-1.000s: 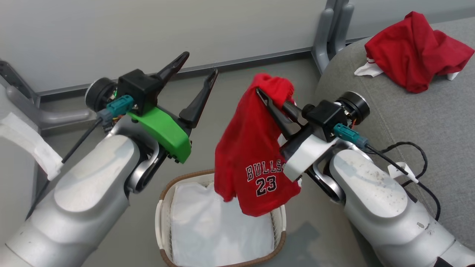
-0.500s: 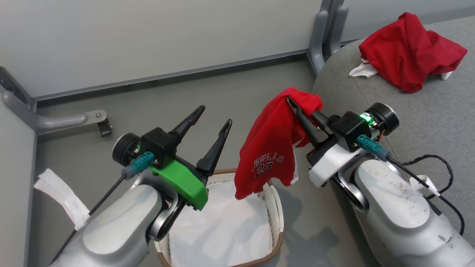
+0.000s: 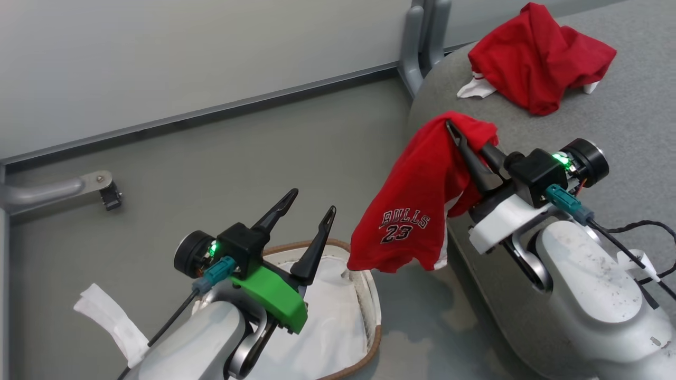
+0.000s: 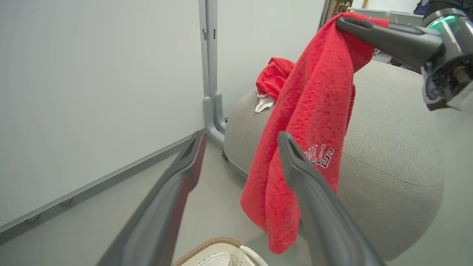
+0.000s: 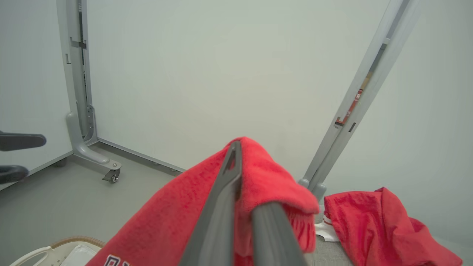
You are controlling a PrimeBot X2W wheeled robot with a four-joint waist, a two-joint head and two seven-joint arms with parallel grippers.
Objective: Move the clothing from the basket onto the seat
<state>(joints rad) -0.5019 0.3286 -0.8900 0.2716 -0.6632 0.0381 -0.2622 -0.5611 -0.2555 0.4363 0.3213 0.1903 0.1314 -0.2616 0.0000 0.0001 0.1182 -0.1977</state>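
Note:
My right gripper [image 3: 458, 133] is shut on a red garment [image 3: 422, 203] printed BULLS 23, which hangs from its fingertips between the basket and the seat's left edge. The right wrist view has the same red garment [image 5: 192, 214] draped over the closed fingers [image 5: 225, 207]. Another red garment [image 3: 536, 55] with white trim lies crumpled on the grey seat [image 3: 623, 121]. My left gripper [image 3: 310, 203] stands open above the white basket [image 3: 369, 327], holding nothing. Inside the basket I see the white liner [image 3: 332, 327]. The left wrist view has the hanging garment [image 4: 310, 122] just past the right finger [image 4: 314, 199].
A pale wall panel with a grey base rail runs along the back. A grey stand foot with a caster [image 3: 108, 195] sits on the floor at the left. Another grey upright [image 3: 420, 42] stands by the seat's far corner. A black cable [image 3: 644, 227] trails over the seat.
The view has shifted rightward as the body turned. My right gripper carried the hanging garment off the basket toward the seat's edge. The left arm sank lower over the basket, still open.

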